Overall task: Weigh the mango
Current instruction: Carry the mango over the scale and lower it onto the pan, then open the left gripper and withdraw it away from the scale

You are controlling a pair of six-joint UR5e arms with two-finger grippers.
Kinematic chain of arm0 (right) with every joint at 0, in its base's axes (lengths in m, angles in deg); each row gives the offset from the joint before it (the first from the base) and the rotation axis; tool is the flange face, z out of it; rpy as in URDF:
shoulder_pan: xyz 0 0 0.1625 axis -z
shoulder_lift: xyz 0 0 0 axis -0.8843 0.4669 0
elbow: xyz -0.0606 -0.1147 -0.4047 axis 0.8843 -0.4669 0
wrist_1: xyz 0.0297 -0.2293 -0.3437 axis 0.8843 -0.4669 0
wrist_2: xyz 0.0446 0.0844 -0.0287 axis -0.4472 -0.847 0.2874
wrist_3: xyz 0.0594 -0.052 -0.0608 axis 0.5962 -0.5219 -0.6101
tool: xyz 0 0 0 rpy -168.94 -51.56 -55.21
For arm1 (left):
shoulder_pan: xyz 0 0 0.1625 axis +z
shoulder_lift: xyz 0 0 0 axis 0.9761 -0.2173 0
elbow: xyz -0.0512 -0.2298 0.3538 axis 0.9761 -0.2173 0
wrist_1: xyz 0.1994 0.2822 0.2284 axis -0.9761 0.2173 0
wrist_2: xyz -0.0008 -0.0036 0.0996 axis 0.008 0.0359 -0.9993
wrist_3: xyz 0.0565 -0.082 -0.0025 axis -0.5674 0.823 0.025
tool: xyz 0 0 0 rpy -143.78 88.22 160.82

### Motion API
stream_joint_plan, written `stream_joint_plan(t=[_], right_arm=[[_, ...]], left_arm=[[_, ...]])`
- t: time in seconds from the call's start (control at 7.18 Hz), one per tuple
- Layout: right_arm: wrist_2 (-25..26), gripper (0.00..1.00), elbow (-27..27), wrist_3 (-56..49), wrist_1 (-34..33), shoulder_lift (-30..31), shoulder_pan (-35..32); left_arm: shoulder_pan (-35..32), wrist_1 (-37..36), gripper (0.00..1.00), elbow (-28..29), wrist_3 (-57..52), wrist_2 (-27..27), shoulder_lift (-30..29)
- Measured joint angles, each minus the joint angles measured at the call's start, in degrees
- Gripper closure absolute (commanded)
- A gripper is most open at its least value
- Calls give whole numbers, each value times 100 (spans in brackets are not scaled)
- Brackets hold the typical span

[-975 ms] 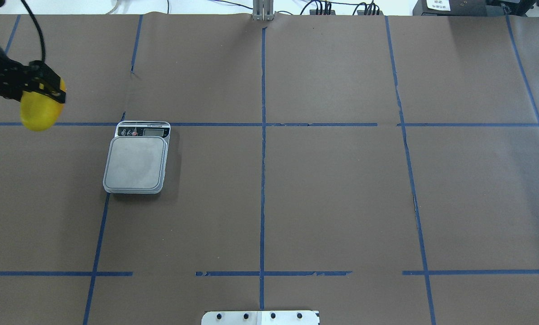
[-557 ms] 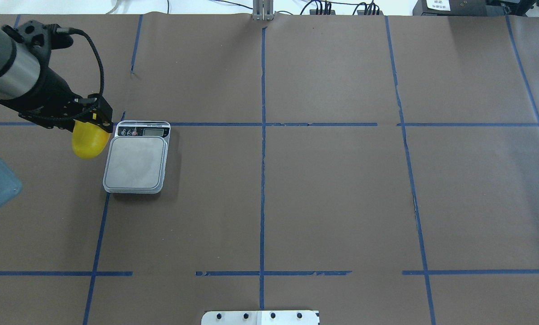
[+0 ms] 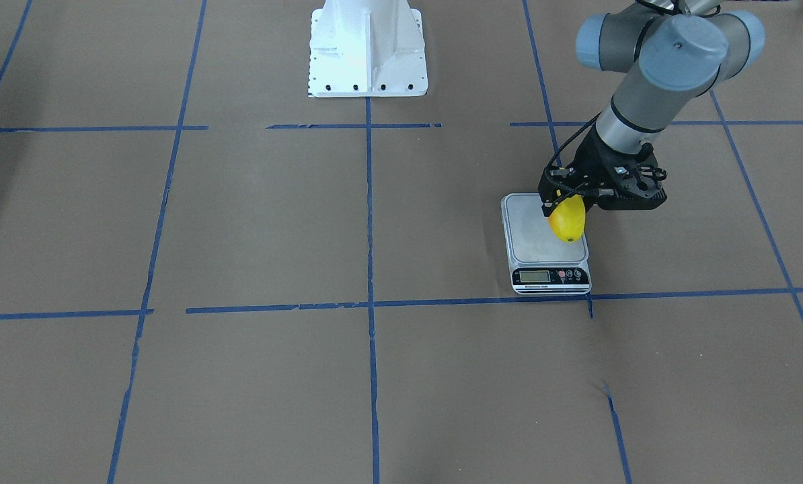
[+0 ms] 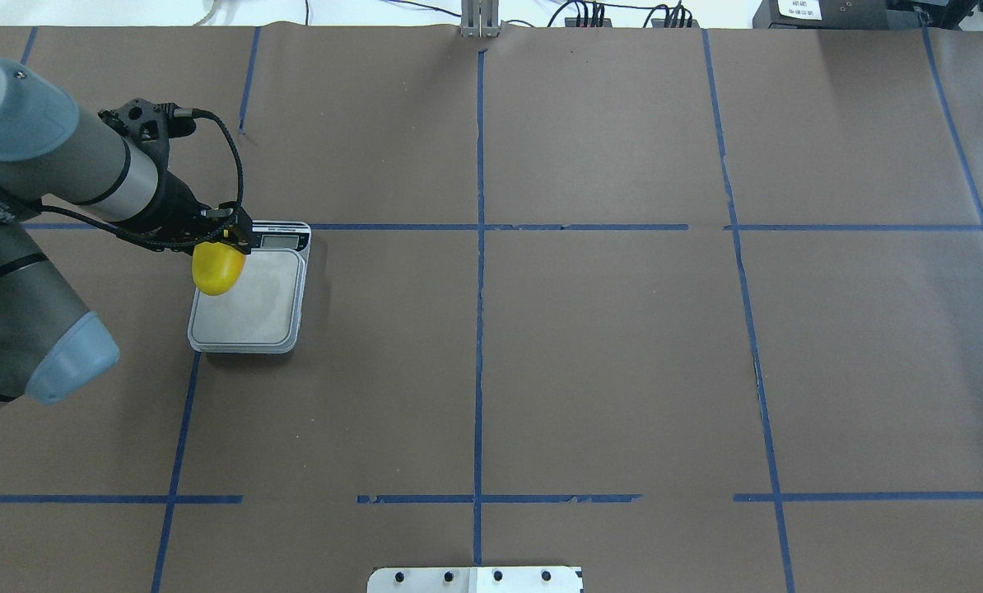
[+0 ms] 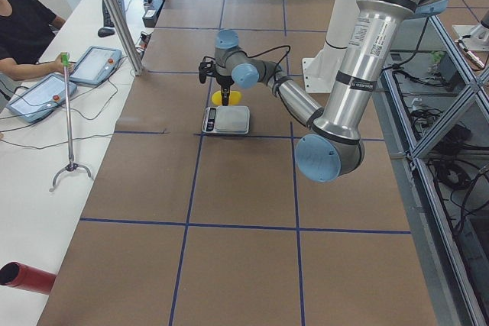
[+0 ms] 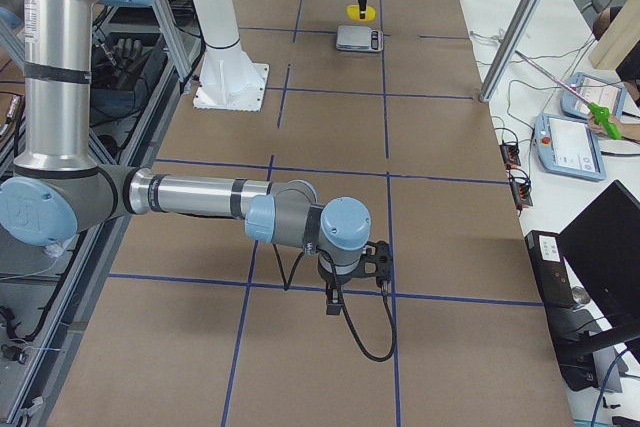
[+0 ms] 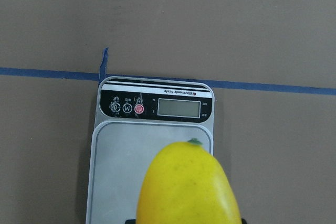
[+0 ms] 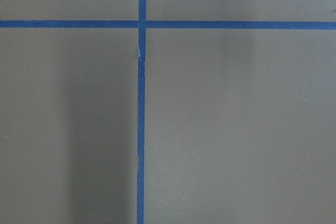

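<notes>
- Grip: left tool (image 4: 230, 237) is clamped on the upper end of the mango (image 4: 218, 269), and the fruit hangs below the jaws.
- Position, overhead view: the mango is over the 10 o'clock corner of the scale (image 4: 253, 317), partly past the rim on that side. The platform's middle lies toward 4 o'clock from the fruit.
- Long axis, wrist view: the dark tip (image 7: 195, 141) points to 12 o'clock, at the display (image 7: 179, 108). The axis runs lengthwise along the platform, tilted.
- Contact: the mango looks aloft from the side, but I cannot tell for sure.
- Right tool (image 6: 357, 265): well apart over bare surface (image 4: 623, 371). Open or closed, I cannot tell. The left arm is plainly the nearer.
- Judgement: shift a little toward 4 o'clock, lower, then release. A rounded fruit let go off-centre may roll off the rim.
</notes>
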Motion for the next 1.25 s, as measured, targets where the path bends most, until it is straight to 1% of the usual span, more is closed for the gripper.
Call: stream_joint_plan(t=[0.28, 0.42, 0.56, 0.84, 0.97, 1.11, 1.25], right_arm=[[0, 0, -1, 0, 0, 0, 0], [0, 0, -1, 0, 0, 0, 0], [0, 0, 0, 0, 0, 0, 0], [0, 0, 3, 0, 0, 0, 0], [0, 0, 3, 0, 0, 0, 0], [0, 0, 4, 0, 0, 0, 0], [0, 0, 4, 0, 0, 0, 0]], left_arm=[[220, 566, 100, 529, 90, -167, 4], [301, 683, 22, 634, 102, -200, 9], [344, 736, 0, 672, 103, -211, 11], [349, 758, 0, 595, 59, -220, 27], [312, 713, 0, 362, 42, -214, 54], [203, 517, 0, -80, 11, -196, 142], [-73, 127, 0, -609, -178, -181, 248]])
